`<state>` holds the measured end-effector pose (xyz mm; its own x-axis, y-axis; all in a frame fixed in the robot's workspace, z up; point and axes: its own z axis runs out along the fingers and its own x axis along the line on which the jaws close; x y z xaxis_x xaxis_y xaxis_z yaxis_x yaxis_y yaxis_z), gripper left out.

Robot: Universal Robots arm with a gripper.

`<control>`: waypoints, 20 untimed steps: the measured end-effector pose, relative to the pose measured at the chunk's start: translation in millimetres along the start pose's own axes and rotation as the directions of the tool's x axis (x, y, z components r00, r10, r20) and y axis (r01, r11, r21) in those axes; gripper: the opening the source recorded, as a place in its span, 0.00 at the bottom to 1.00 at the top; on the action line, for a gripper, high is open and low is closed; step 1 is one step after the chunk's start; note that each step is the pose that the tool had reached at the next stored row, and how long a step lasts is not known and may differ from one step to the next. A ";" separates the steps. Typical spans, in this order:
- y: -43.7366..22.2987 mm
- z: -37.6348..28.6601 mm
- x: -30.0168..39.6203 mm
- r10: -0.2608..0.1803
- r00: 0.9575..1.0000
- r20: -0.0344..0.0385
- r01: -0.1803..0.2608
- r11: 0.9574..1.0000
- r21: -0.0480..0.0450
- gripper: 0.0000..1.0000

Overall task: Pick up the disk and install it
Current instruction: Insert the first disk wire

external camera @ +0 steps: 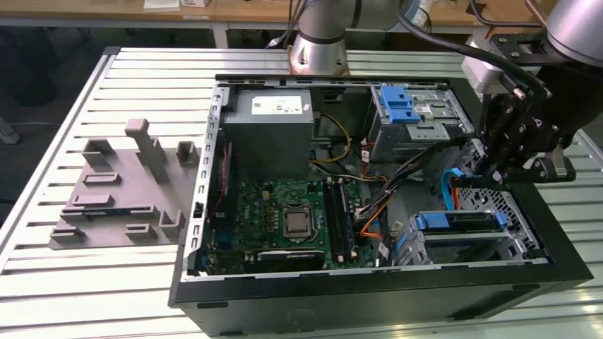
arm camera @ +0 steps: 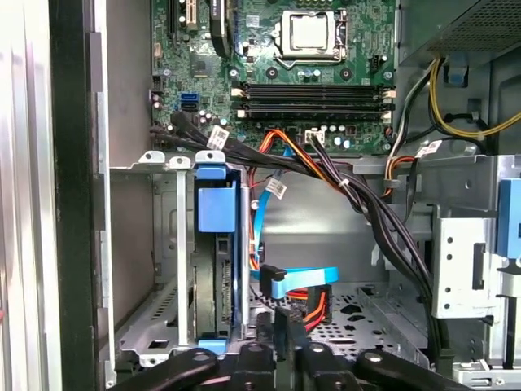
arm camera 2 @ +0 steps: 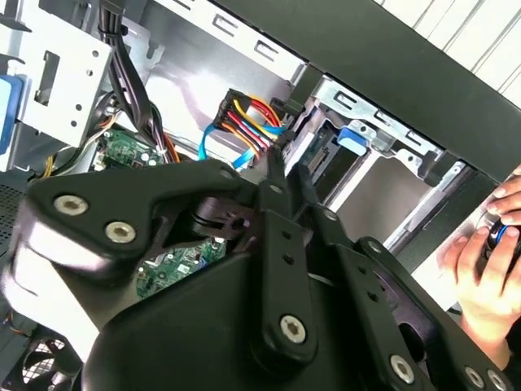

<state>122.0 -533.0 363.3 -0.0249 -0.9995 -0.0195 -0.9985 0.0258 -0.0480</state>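
Already the disk [external camera: 456, 221] seems seated in its lower bay inside the computer case [external camera: 377, 296], and the gripper [external camera: 504, 169] is just beside it, fingers unclear, so any pressing should stay square and gentle.

The bench [external camera: 56, 275] is ribbed, pale metal with a dull sheen. The computer case [external camera: 377, 296] is matt black outside and bare grey sheet metal inside. The disk [arm camera: 213, 269] sits in smooth blue plastic. The claw [arm camera 2: 277, 204] is matt black metal studded with shiny screws. The motherboard [external camera: 282, 219] is green and faintly glossy.
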 end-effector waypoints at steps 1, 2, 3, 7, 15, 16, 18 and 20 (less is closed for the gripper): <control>0.0 0.2 -1.8 0.000 1.000 -0.004 0.000 1.000 0.000 0.19; 0.1 0.4 -3.9 0.000 1.000 -0.009 0.000 1.000 0.000 0.25; 0.2 0.7 -5.7 -0.001 1.000 -0.013 0.001 1.000 0.000 0.25; 0.3 2.7 -8.8 -0.001 1.000 -0.028 0.001 1.000 0.001 0.25; 0.6 6.8 -8.9 -0.002 0.999 -0.049 0.002 1.000 0.001 0.25; 0.6 7.2 -8.9 -0.002 0.999 -0.049 0.002 1.000 0.001 0.25; 0.6 8.0 -8.9 -0.002 0.999 -0.051 0.003 1.000 0.001 0.25; 0.6 8.3 -9.0 -0.002 0.999 -0.051 0.002 1.000 0.001 0.25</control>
<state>122.0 -523.7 355.2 -0.0249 -0.9992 0.0316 -0.9985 0.0233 -0.0494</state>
